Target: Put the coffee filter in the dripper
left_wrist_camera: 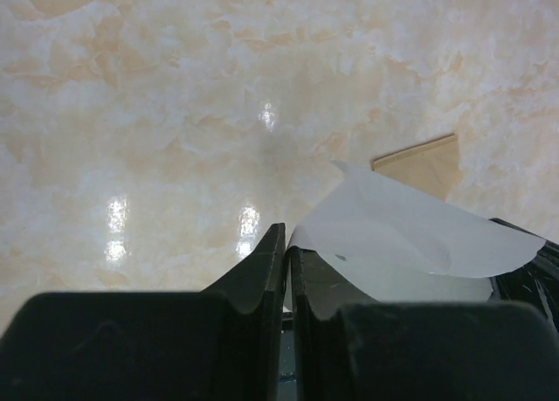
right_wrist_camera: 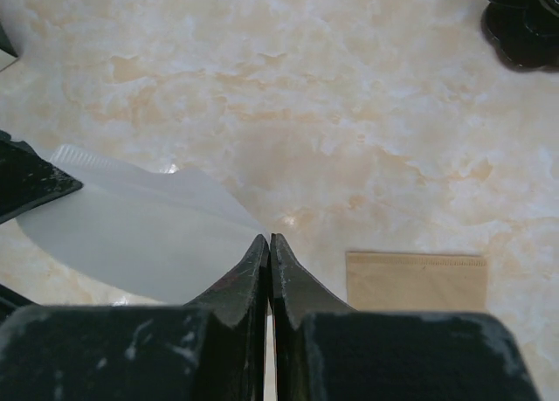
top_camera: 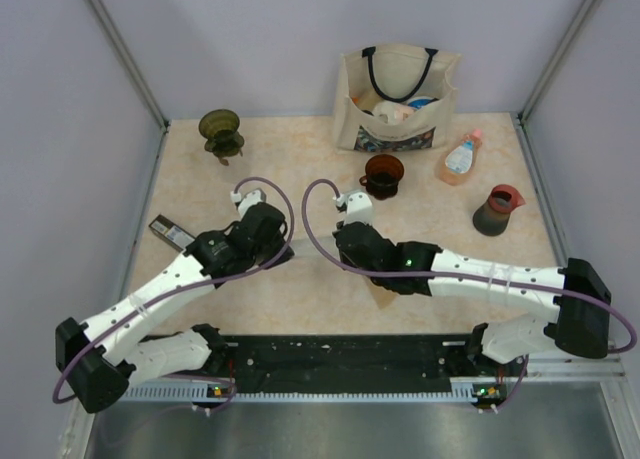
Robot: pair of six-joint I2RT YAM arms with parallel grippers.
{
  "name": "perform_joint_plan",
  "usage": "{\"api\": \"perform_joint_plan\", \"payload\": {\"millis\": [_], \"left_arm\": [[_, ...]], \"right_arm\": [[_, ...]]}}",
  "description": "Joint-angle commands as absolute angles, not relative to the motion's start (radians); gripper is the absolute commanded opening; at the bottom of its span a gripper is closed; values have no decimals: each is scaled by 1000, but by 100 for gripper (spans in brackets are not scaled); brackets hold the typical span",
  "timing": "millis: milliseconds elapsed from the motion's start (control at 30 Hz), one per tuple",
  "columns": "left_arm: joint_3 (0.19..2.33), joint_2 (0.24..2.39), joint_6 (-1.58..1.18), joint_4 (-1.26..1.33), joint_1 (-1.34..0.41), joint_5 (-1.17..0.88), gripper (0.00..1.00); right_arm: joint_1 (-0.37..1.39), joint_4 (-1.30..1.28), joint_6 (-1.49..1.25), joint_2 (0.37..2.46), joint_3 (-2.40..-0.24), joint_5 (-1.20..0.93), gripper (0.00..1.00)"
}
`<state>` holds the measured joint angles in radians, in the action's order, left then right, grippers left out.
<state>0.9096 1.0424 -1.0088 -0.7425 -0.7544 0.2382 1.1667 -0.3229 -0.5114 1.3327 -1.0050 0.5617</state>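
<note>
Table (top_camera: 200, 189) of beige marbled pattern, two robot arms meeting at its middle. Left gripper (left_wrist_camera: 286, 244) and right gripper (right_wrist_camera: 268, 244) each have their fingers pressed together on opposite edges of one white coffee filter (left_wrist_camera: 402, 235), stretched between them. A brown filter (right_wrist_camera: 417, 280) lies flat just beside. The dark brown dripper (top_camera: 383, 174) stands farther back, apart from both

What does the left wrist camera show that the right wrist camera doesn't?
Left wrist only: nothing. Right wrist only: the dark brown dripper in the frame's top corner. Both: the white filter held up between the left and right fingers, and the brown filter lying flat on the table.
</note>
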Motion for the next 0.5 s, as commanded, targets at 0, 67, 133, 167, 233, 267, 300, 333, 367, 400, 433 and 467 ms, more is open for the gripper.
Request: {"api": "perform_joint_plan", "payload": {"millis": [0,67,133,167,233,267,300,333,367,400,433,467], "left_arm": [[974,1043,-1009,-825,-758,296,10],[982,1051,-996,-807,-758,266,10],[985,1061,-980,-784,-758,236,9],[988,1066,-974,-781,-758,227,7],[1002,1080,-966,-784,-758,221,0],[1006,1084,-965,-790,-758,225,0],[1009,1088,-960,-792,-758,225,0],[1014,1091,-957,-793,-758,224,0],[1019,1091,-956,-792,-758,224,0],[1025,1089,-953,-793,-758,225,0],[1029,1089,-950,-793,-758,227,0],[1038,1088,-946,-792,-758,235,0]], "right_arm": [[1140,-373,-534,1302,-1026,640,0],[1138,-364,-532,1299,-1026,623,0],[1140,-345,-520,1299,-1023,595,0],[1140,-338,-514,1299,-1020,585,0],[1138,-334,-509,1299,-1023,586,0],[1137,-333,-508,1298,-1026,586,0],[1137,-331,-506,1295,-1028,586,0],[1137,-327,-503,1292,-1028,584,0],[1137,-321,-496,1286,-1028,583,0],[1137,-311,-494,1281,-1028,580,2],[1137,-299,-488,1273,-1026,575,7],[1137,-282,-476,1263,-1025,566,16]]}}
